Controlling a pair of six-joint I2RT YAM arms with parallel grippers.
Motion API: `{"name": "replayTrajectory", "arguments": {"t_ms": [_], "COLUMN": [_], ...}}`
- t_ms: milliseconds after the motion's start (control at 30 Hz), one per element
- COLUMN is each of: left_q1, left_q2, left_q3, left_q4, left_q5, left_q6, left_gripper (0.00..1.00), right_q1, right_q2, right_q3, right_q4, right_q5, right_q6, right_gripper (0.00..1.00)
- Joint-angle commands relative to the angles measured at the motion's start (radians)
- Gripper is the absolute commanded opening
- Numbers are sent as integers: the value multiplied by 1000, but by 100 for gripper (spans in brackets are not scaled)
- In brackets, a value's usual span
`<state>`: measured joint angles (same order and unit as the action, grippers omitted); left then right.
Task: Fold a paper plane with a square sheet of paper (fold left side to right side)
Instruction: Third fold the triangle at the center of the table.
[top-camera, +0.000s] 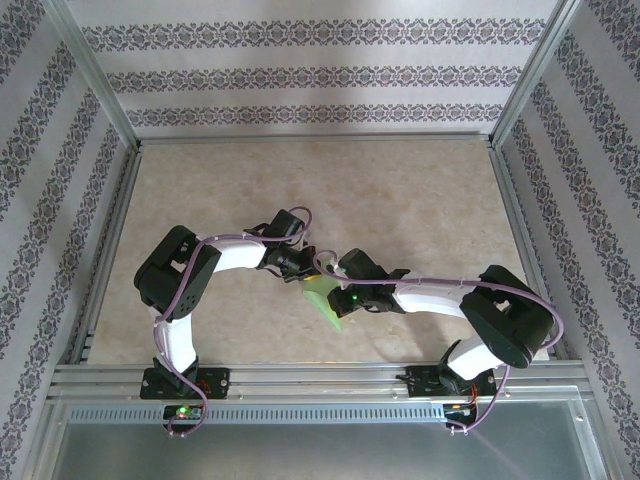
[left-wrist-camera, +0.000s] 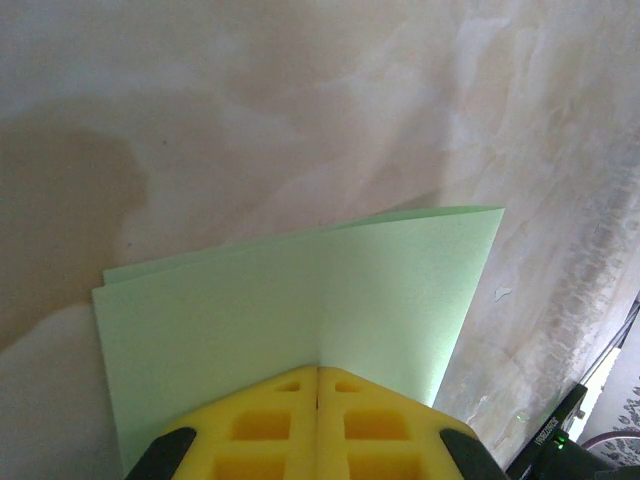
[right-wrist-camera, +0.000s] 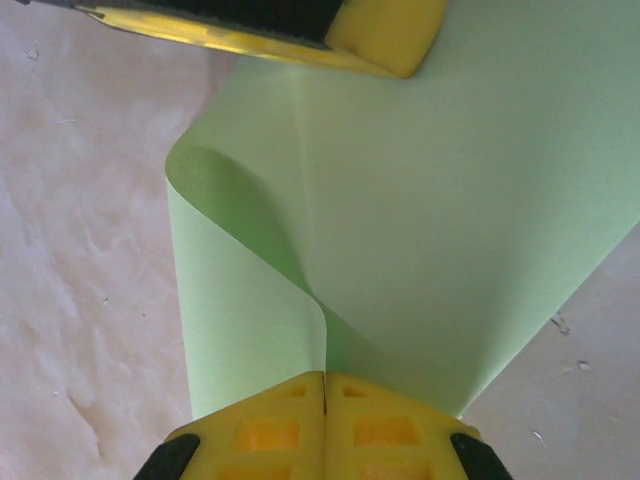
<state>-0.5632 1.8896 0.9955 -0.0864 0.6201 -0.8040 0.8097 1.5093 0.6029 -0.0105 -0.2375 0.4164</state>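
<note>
Two grippers share one sheet. Our left gripper (left-wrist-camera: 318, 372) and our right gripper (right-wrist-camera: 325, 380) are each clamped fully shut on the square sheet of paper (left-wrist-camera: 260, 310). The sheet is held doubled over between them, above the marbled table (top-camera: 400, 190), between the two arms and somewhat nearer than the table's middle. We cannot tell whether any edge touches the surface.

Seen from the left wrist, the two layers lie almost edge to edge, with the under layer peeping out at the left. Seen from the right wrist, the paper bends in a soft open loop rather than a sharp crease, and a yellow finger of the left gripper pinches its far edge.

We judge the sheet nearly weightless, thin and floppy. It should sag wherever it is unsupported, keep any crease pressed into it, and tear if the two arms pull against each other. The foam pads should hold it without slipping. The best places to grip are at the margins or corners, clear of the intended fold line, with the two holds kept close enough that the paper stays slack.
</note>
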Motion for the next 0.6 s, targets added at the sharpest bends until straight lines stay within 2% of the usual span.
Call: {"name": "replayTrajectory", "arguments": {"t_ms": [0, 567], "left_q1": [-19, -19], "left_q2": [34, 30], "left_q3": [-13, -13], "left_q4": [-84, -79], "left_q5": [-82, -78], "left_q6": [-3, -6], "left_gripper": [1, 3], "right_q1": [14, 24], "right_q2": [10, 45], "right_q3": [24, 13], "right_q4": [-3, 0], "right_q5": [27, 10], "right_q6": [-7, -2], "right_gripper": [0, 0]}}
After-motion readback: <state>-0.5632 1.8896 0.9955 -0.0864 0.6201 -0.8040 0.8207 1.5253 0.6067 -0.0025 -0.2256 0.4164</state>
